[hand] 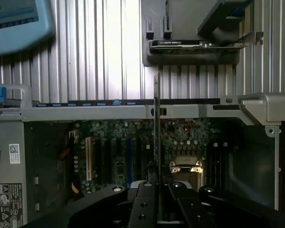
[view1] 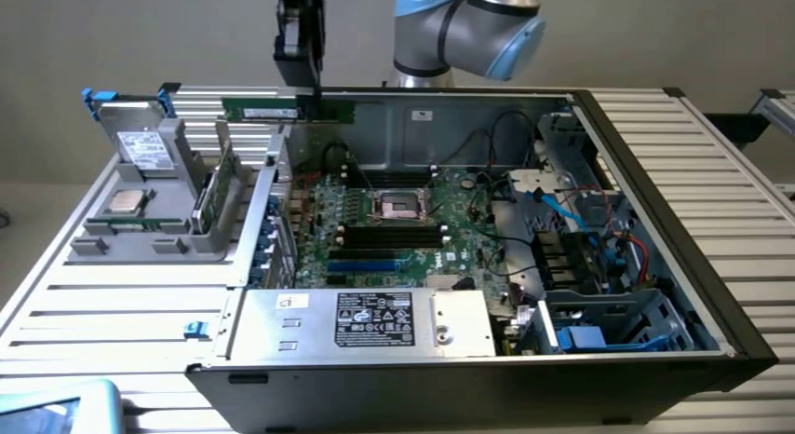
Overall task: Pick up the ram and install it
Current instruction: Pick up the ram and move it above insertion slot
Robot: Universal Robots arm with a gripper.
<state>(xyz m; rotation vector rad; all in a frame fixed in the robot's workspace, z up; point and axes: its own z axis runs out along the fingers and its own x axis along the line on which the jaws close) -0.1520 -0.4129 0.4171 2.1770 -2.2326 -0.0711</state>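
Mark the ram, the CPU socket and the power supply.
ram [view1: 263, 110]: exterior view, on its whitish label.
CPU socket [view1: 401, 206]: exterior view, on its dark centre.
power supply [view1: 375, 319]: exterior view, on its dark label.

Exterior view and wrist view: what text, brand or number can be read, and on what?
None can be read.
Black label on the power supply: white print, too small.
Whitish label on the ram: blurred.
White sticker on the power supply, wrist view: too small.
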